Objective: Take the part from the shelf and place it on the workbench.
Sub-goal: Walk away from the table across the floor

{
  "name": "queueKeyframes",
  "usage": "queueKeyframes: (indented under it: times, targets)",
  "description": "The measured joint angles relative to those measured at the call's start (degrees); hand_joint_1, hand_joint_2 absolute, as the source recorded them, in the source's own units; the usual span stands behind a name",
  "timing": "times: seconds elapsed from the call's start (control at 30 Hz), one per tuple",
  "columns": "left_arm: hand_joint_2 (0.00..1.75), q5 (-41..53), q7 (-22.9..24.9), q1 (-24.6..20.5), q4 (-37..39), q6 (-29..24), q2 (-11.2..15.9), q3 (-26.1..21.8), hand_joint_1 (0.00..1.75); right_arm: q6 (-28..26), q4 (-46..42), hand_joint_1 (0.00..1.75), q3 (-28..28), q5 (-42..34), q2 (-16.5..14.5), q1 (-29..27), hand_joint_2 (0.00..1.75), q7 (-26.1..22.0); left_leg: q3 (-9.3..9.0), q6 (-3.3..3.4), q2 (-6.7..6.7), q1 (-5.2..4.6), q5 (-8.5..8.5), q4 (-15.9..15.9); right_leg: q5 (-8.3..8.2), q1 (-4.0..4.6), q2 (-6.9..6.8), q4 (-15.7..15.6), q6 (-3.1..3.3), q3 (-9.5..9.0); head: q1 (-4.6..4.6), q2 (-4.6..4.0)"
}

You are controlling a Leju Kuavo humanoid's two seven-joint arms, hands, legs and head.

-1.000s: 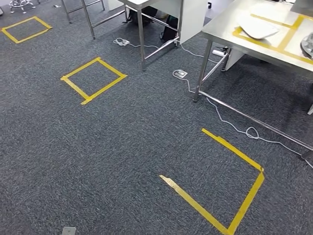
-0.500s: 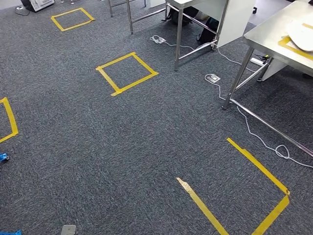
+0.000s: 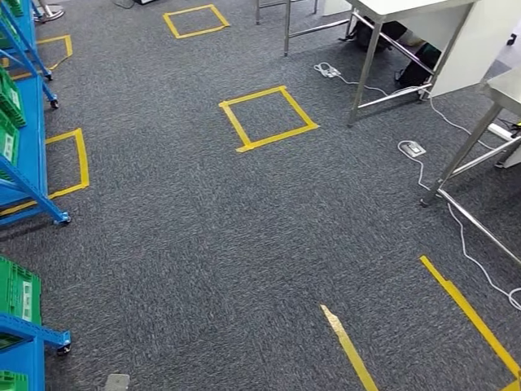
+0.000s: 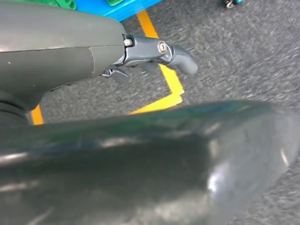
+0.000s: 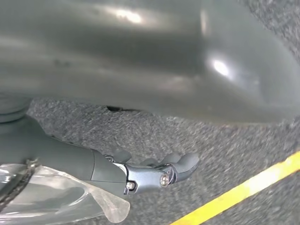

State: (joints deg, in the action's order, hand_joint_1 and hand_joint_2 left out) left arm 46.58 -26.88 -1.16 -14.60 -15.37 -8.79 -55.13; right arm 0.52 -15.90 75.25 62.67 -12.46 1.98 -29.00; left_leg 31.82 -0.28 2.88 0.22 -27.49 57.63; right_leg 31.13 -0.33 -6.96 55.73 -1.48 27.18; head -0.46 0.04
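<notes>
A blue shelf (image 3: 29, 181) stands at the far left of the head view, carrying green bins (image 3: 8, 104) on its levels, with another green bin (image 3: 19, 295) lower down. A corner of the steel workbench (image 3: 505, 88) shows at the right edge. My left hand (image 4: 148, 52) hangs over the carpet beside yellow tape, fingers stretched out and holding nothing. My right hand (image 5: 155, 171) also hangs above the carpet, its fingers loosely extended and empty.
Yellow tape squares (image 3: 268, 119) mark the grey carpet. A white table on metal legs (image 3: 369, 57) stands at the back, with bags beneath it. A white cable (image 3: 461, 238) and a floor socket (image 3: 412, 148) lie by the workbench legs.
The camera has swung to the left: the workbench has slid out to the right edge and the blue shelf has come into view on the left. Both hands still hang empty.
</notes>
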Motion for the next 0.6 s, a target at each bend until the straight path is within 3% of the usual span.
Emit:
queueKeyframes:
  times: [0.03,0.1,0.17,0.23,0.27,0.3,0.33,0.4,0.47,0.53,0.57,0.6]
  targets:
    - [0.0,0.09,-0.01,0.16,0.0,0.0,0.0,-0.08,0.0,0.05,-0.11,0.0,0.0,0.07,-0.09,0.1,0.0,-0.02,0.0,0.41,-0.5,0.02,0.11,-0.17,0.16,-0.16,0.04,-0.01,-0.37,-0.22,0.06,0.0]
    - [0.0,0.25,-0.02,0.25,0.0,-0.02,0.02,-0.25,0.0,0.18,-0.29,0.0,0.0,0.23,-0.24,0.11,0.0,-0.13,-0.07,1.21,-1.53,0.15,0.49,-0.61,1.63,-0.47,2.46,1.63,-0.91,0.21,0.18,0.0]
    - [0.0,0.4,-0.03,0.01,0.0,-0.07,0.07,-0.46,0.0,0.36,-0.41,0.0,0.0,0.37,-0.28,-0.11,0.0,-0.22,-0.02,1.75,-2.77,0.19,0.72,-0.83,5.2,-0.59,5.77,8.34,-1.01,3.48,0.42,0.0]
    - [0.0,0.51,-0.04,-0.14,0.0,-0.09,0.09,-0.71,0.0,0.51,-0.53,0.0,0.0,0.45,-0.29,-0.33,0.0,-0.24,0.06,1.96,-4.28,0.05,0.73,-0.82,7.76,-0.56,6.77,16.05,-0.98,7.67,0.47,0.0]
    - [0.0,0.54,-0.04,-0.11,0.0,-0.09,0.09,-0.8,0.0,0.54,-0.6,0.0,0.0,0.45,-0.3,-0.38,0.0,-0.24,0.03,1.98,-5.09,0.0,0.72,-0.81,7.37,-0.55,6.88,17.39,-0.93,8.78,0.48,0.0]
    - [0.0,0.56,-0.04,-0.09,0.0,-0.09,0.09,-0.86,0.0,0.55,-0.66,0.0,0.0,0.45,-0.31,-0.39,0.0,-0.24,-0.04,1.97,-5.93,-0.03,0.71,-0.79,5.81,-0.56,6.99,16.39,-0.87,8.85,0.47,0.0]
    - [0.0,0.56,-0.04,-0.1,0.0,-0.09,0.09,-0.89,0.0,0.56,-0.71,0.0,0.0,0.45,-0.31,-0.39,0.0,-0.24,-0.14,1.91,-6.82,-0.03,0.68,-0.75,3.35,-0.61,7.44,13.25,-0.75,7.89,0.49,0.0]
    - [0.0,0.56,-0.04,-0.19,0.0,-0.09,0.07,-0.92,0.0,0.57,-0.81,0.0,0.0,0.45,-0.3,-0.41,0.0,-0.26,-0.14,1.6,-8.53,-0.06,0.52,-0.52,-0.73,-0.89,10.19,5.46,-0.44,5.01,0.47,0.0]
    - [0.0,0.56,-0.06,-0.24,0.0,-0.08,0.05,-0.96,0.0,0.57,-0.93,0.0,0.0,0.47,-0.3,-0.33,0.0,-0.28,0.31,0.91,-9.94,0.03,0.52,-0.27,-1.62,-1.0,12.25,1.68,-0.21,3.33,0.43,0.0]
    - [0.0,0.56,-0.08,-0.05,0.01,-0.07,0.04,-1.05,0.0,0.57,-1.05,0.0,0.0,0.48,-0.34,-0.2,0.0,-0.31,0.83,0.05,-11.19,0.31,0.79,-0.28,-1.48,-0.84,11.47,1.32,0.15,2.9,0.42,0.0]
    - [0.0,0.56,-0.09,0.07,0.01,-0.08,0.06,-1.13,0.0,0.58,-1.11,0.0,0.0,0.48,-0.39,-0.19,0.0,-0.33,1.03,-0.28,-10.69,0.34,0.69,-0.06,-1.6,-0.85,10.76,1.16,0.45,2.73,0.39,0.0]
    - [0.0,0.56,-0.1,0.12,0.01,-0.08,0.07,-1.19,0.0,0.6,-1.16,0.0,0.0,0.48,-0.47,-0.19,0.0,-0.34,1.46,-0.54,-9.34,0.28,0.11,0.79,-1.7,-0.88,9.95,0.97,0.77,2.6,0.24,0.0]
